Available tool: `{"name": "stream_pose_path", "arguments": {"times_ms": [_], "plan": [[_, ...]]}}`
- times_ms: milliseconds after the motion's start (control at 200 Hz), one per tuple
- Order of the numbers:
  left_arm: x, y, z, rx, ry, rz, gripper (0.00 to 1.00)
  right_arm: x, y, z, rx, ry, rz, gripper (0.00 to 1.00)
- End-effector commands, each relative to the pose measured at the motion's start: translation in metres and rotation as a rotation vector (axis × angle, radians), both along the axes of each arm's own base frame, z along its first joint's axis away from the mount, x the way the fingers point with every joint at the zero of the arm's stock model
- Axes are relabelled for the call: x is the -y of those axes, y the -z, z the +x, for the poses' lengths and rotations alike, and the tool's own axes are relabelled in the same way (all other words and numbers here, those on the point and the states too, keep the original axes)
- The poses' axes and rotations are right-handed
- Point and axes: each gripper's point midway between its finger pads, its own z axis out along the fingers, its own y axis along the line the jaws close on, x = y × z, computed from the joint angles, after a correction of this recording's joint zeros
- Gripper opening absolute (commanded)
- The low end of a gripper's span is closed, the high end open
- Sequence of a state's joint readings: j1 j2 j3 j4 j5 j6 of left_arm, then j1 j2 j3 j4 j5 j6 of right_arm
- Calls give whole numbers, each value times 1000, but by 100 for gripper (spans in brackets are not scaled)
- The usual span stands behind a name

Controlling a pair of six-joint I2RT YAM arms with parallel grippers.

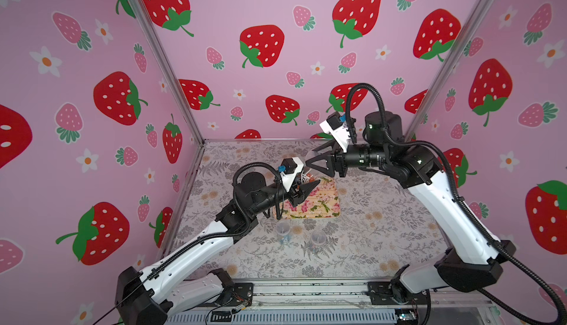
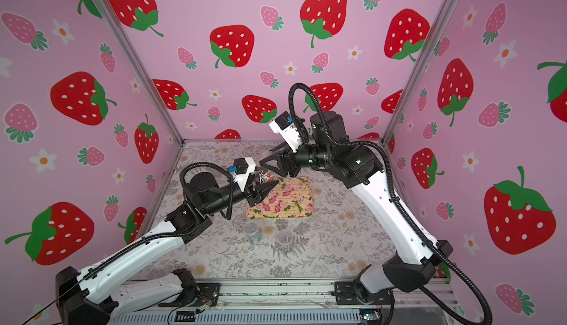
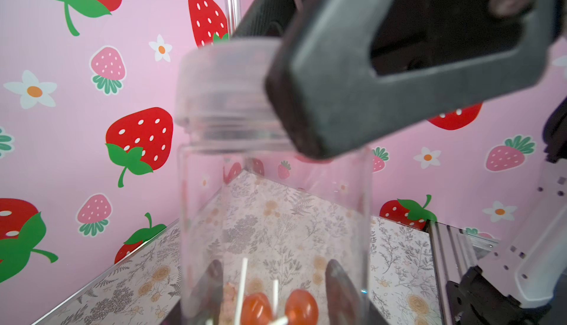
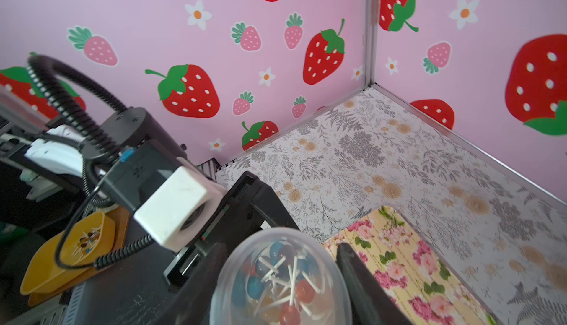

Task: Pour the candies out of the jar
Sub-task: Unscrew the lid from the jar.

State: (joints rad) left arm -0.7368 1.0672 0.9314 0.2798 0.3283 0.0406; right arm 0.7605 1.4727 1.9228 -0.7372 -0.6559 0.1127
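Left wrist view showed the upright jar [image 3: 273, 203], candies [image 3: 300, 308] at its bottom, pinched by the left end effector [image 1: 313, 185] above the flowered mat's [image 1: 322, 206] far left corner. The right end effector [image 1: 311, 158], extended from the right, straddled the lid [image 3: 221, 84], its grip unclear.

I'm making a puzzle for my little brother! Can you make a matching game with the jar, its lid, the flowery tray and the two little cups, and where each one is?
Things:
1. jar
2. lid
3. flowery tray
4. two little cups

Places:
A. lying flat on the table
B. between the fingers of the right gripper
C. standing on the table, nearer the arm bases than the tray
D. held by the left gripper

Pairs: 1-D, 2-B, 3-A, 4-C
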Motion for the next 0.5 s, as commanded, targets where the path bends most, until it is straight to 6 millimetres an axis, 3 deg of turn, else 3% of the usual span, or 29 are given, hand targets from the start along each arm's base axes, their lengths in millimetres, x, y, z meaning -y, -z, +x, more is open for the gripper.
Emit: {"name": "stream_pose_path", "arguments": {"times_ms": [0, 495], "plan": [[3, -20, -25, 11, 125, -15, 47, 2, -46, -18, 212, -179, 136, 47], [2, -25, -41, -10, 194, -48, 47, 4, -58, -38, 308, -378, 210, 47]]}}
